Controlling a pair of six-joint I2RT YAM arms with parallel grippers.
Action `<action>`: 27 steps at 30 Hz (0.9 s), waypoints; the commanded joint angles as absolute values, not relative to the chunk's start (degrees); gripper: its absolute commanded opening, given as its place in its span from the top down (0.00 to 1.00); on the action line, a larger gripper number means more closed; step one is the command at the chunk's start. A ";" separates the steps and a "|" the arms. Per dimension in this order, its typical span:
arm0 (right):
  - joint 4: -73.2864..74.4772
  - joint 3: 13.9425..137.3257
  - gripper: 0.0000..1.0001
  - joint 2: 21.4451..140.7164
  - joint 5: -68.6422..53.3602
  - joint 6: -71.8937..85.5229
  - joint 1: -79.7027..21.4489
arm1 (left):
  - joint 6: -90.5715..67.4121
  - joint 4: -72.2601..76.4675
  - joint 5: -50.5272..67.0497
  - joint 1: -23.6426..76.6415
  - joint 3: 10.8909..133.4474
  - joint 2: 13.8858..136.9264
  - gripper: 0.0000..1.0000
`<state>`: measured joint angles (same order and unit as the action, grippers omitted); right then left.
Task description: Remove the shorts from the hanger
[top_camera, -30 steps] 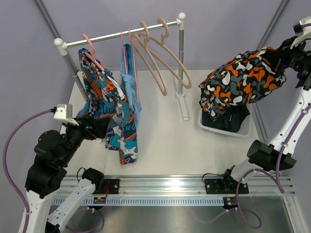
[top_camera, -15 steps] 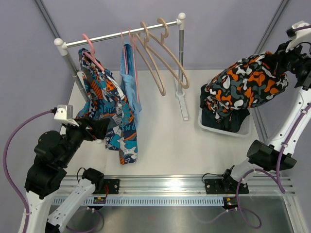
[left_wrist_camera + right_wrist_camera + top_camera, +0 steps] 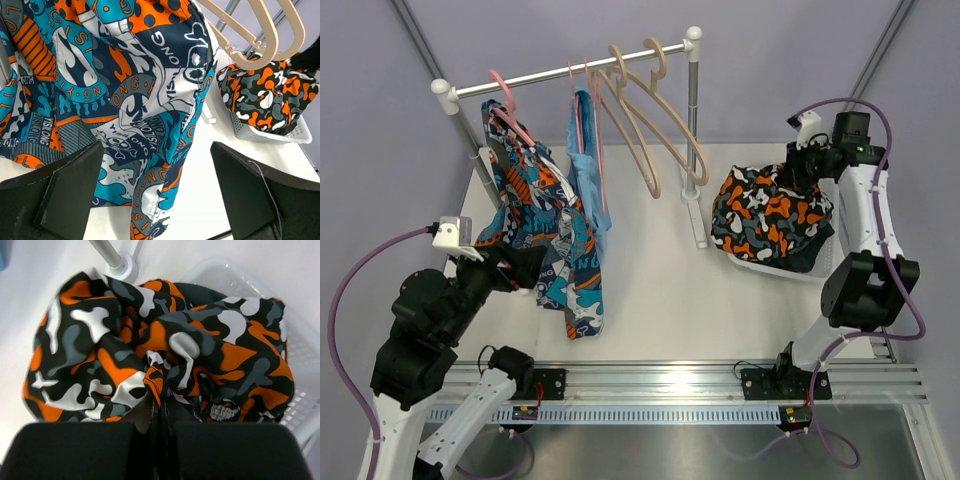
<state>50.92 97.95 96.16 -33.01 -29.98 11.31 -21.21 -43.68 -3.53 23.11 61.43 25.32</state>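
The orange, black and white camouflage shorts lie bunched over the white basket at the right; dark shorts show beneath them at the basket's right edge. My right gripper is shut on a fold of the camouflage shorts, just above the basket. My left gripper is open and empty, its fingers on either side of the lower hem of the teal-blue-orange garment, not touching it. The camouflage shorts also show in the left wrist view.
A rail on two posts carries two empty beige hangers, pink hangers, the teal-blue-orange garment and a light blue garment. The right post's base stands next to the basket.
My right arm has swung down and left, lowering the camouflage shorts from mid-air onto the basket. My left arm has not moved.
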 commanded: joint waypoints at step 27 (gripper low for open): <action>52.27 97.98 0.46 104.95 -15.64 -29.79 14.68 | -23.47 -38.15 -1.41 23.03 60.47 26.63 0.06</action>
